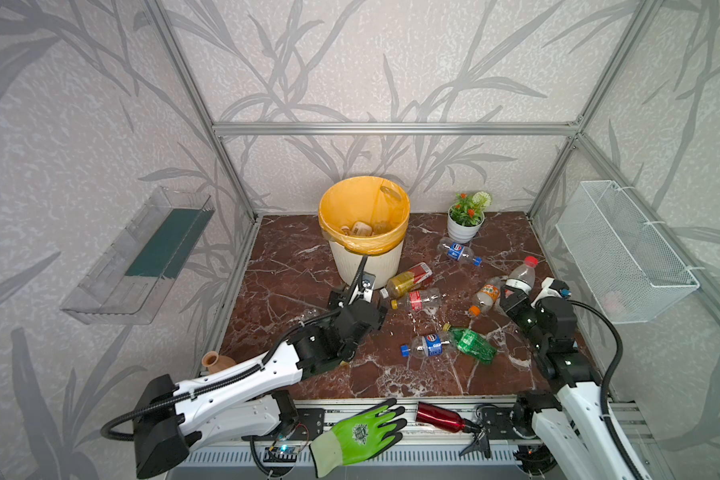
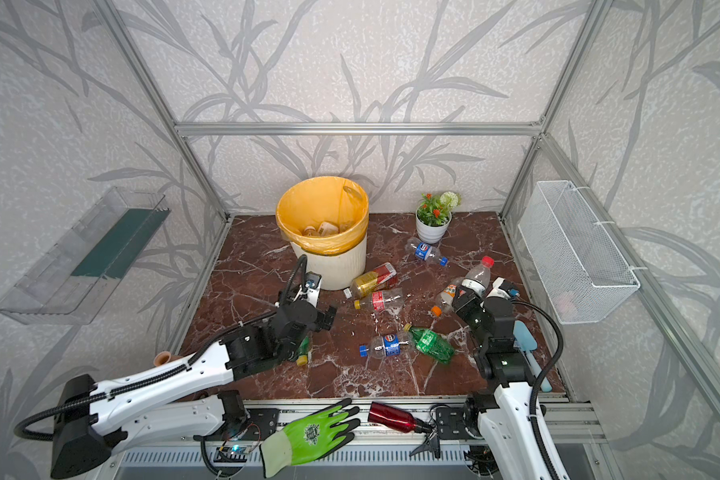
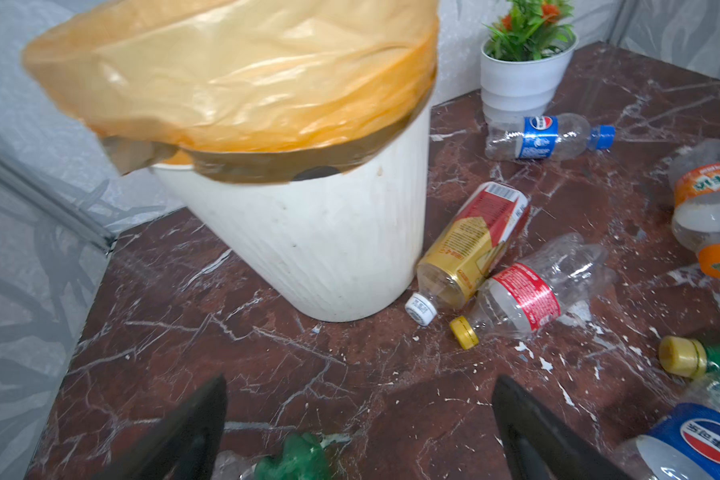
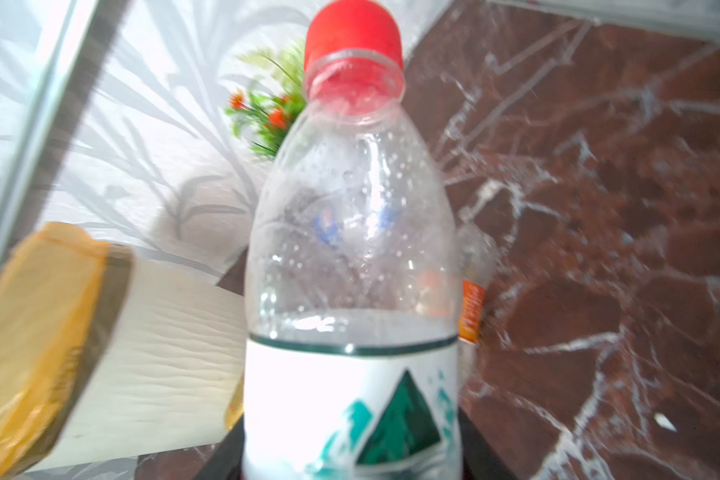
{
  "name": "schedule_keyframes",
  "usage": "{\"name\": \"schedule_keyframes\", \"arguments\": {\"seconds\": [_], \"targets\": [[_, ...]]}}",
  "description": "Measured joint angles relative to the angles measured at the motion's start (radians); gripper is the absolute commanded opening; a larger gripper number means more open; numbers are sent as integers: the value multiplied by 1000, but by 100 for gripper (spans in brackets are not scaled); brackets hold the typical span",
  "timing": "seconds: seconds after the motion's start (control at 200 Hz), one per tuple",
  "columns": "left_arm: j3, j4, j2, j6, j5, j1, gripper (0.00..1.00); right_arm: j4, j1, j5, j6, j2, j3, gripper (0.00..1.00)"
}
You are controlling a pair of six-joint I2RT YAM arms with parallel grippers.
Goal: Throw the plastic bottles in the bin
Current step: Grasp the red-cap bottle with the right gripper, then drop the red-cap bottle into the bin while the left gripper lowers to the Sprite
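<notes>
The bin (image 1: 364, 266) (image 3: 308, 249) stands at the back of the marble floor, its yellow liner holding several bottles (image 1: 362, 227). My right gripper (image 1: 516, 287) (image 4: 350, 457) is shut on a clear red-capped bottle (image 1: 522, 272) (image 4: 350, 249) with a white label, held upright. Loose bottles lie on the floor: a blue-label one (image 1: 458, 251) by the pot, gold-label (image 1: 408, 280), red-label (image 1: 418, 300), orange-label (image 1: 486, 296), another blue-label (image 1: 427, 345) and a green one (image 1: 472, 345). My left gripper (image 1: 352, 297) (image 3: 360, 386) is open in front of the bin, above a crushed green bottle (image 3: 296, 457) (image 2: 304, 349).
A white flower pot (image 1: 464, 228) stands back right. A wire basket (image 1: 624, 253) hangs on the right wall and a clear shelf (image 1: 142, 257) on the left wall. Along the front rail lie a green glove (image 1: 362, 436) and a red metal bottle (image 1: 439, 417). A clay vase (image 1: 215, 362) sits front left.
</notes>
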Motion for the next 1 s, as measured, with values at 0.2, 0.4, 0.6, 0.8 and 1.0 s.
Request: {"name": "schedule_keyframes", "arguments": {"seconds": [0.2,0.4,0.6,0.8,1.0], "targets": [[-106,-59,-203,-185,-85,89,99,171,146,-38,-99,192,319,55],[-190,-190,-434,-354,-135,207,99,317,409,-28,-207,503,610,54],[-205,-309,-530,-440,-159,235,99,227,539,-109,-274,980,1078,75],[-195,-390,-500,-471,-159,241,99,-73,568,-100,-416,1246,1405,99],[-182,-421,-465,-496,-157,242,99,-141,552,-4,-508,1076,1301,99]]}}
